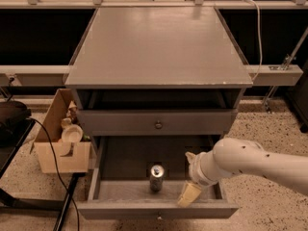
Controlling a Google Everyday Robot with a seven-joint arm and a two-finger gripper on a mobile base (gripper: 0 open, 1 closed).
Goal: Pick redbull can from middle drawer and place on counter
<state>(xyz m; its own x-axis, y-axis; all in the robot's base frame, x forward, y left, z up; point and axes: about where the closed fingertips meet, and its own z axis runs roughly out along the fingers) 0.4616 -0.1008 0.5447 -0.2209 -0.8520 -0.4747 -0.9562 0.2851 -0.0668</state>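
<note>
Gripper (186, 179) fingers (188, 195) spread apart and empty, one pale pad low by the front wall of the middle drawer (124, 159), the other higher up, the gap facing the drawer's centre. Redbull can (157, 177) stands upright on the drawer floor near the front, just beside the fingers to camera-left and not touching them; its long axis is vertical, so closing on it looks like a short sideways reach. Counter (159, 42) lies above and behind, well apart from the can.
</note>
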